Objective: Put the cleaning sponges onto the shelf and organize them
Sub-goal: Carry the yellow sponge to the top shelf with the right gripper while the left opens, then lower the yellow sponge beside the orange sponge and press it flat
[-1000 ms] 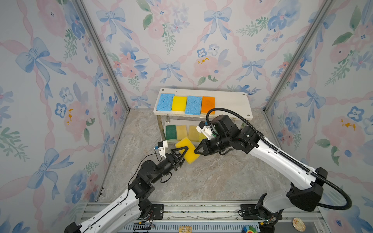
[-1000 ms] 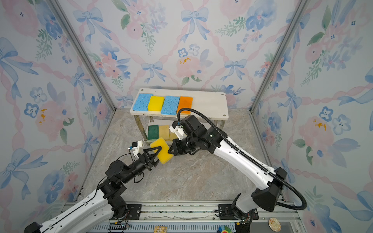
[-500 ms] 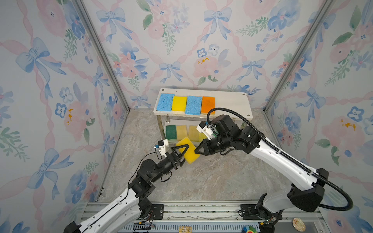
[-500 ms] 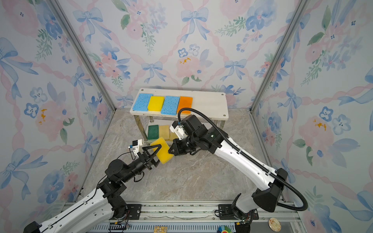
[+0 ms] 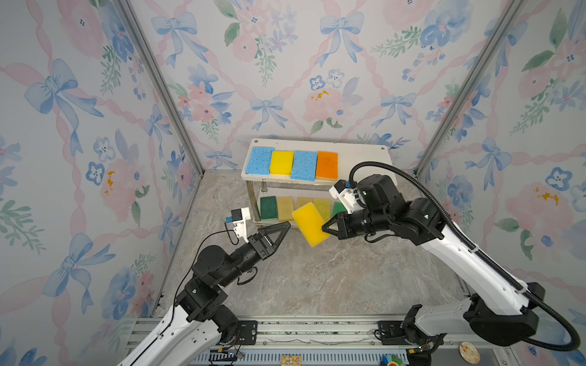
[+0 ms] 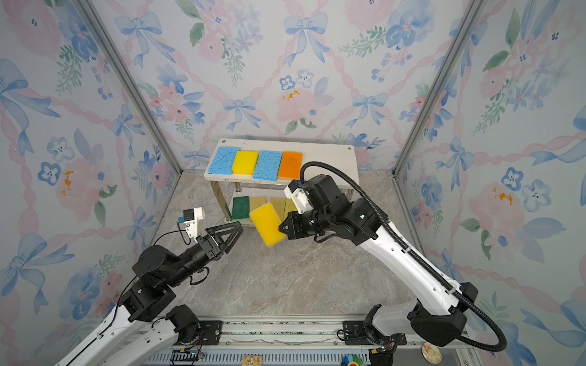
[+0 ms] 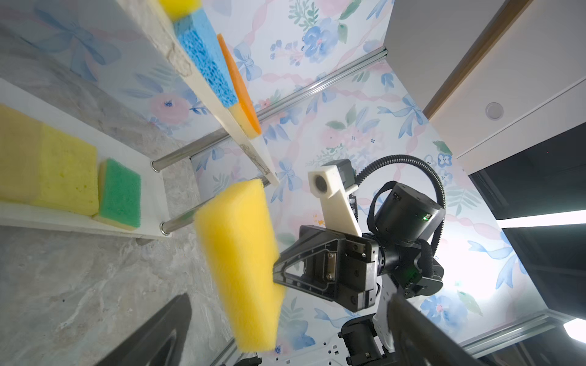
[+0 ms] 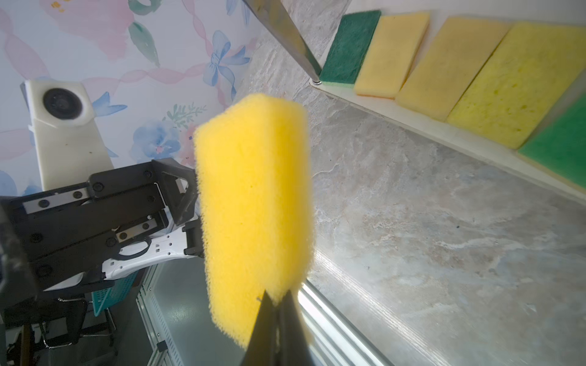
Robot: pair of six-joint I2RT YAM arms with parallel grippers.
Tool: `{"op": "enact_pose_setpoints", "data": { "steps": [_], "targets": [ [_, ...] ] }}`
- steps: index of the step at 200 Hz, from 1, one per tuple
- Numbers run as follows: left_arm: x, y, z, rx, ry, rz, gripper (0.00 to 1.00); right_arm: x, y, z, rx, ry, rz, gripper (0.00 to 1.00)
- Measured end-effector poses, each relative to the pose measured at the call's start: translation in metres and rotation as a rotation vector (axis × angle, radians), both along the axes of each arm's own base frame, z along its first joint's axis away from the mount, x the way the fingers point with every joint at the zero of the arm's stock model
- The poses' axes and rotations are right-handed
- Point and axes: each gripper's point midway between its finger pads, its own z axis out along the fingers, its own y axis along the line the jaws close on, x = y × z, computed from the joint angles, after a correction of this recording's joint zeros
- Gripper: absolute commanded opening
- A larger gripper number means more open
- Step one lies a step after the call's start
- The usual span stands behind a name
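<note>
Your right hand (image 5: 326,228) is clenched on one long edge of the yellow sponge (image 5: 309,223). The sponge hangs in the air over the bench (image 5: 317,279). Its long side runs across that hand's tips, and the far end tips toward the shelf (image 5: 358,155). Your left hand (image 5: 283,228) is wide open, just beside the sponge.

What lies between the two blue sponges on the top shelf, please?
A yellow sponge lies flat between the end blue sponge and the second blue sponge, seen in both top views.
</note>
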Motion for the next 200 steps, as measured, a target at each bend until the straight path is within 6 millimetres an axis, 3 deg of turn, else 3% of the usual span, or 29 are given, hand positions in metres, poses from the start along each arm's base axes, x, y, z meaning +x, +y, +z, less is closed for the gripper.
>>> {"op": "enact_pose_setpoints", "data": {
  "steps": [34, 60, 81, 101, 136, 163, 200],
  "targets": [
    [0.002, 0.016, 0.018, 0.074, -0.078, 0.074, 0.98, 0.015, -0.047, 0.065, 0.080, -0.120, -0.149, 0.02],
    [0.010, 0.019, 0.006, 0.137, -0.066, 0.107, 0.98, 0.039, -0.089, 0.107, 0.107, -0.185, -0.309, 0.04],
    [0.015, 0.020, -0.002, 0.167, -0.051, 0.120, 0.98, 0.062, -0.116, 0.121, 0.097, -0.190, -0.421, 0.04],
    [0.015, 0.024, -0.006, 0.180, -0.043, 0.132, 0.98, 0.087, -0.129, 0.113, 0.063, -0.149, -0.489, 0.03],
    [0.011, 0.035, -0.006, 0.179, -0.043, 0.162, 0.98, 0.123, -0.131, 0.071, -0.001, -0.004, -0.551, 0.01],
    [0.012, 0.036, -0.014, 0.191, -0.026, 0.161, 0.98, 0.130, -0.128, 0.054, -0.006, 0.069, -0.577, 0.01],
    [0.013, 0.035, -0.026, 0.209, 0.003, 0.151, 0.98, 0.132, -0.124, 0.057, 0.032, 0.090, -0.587, 0.01]
  ]
}}
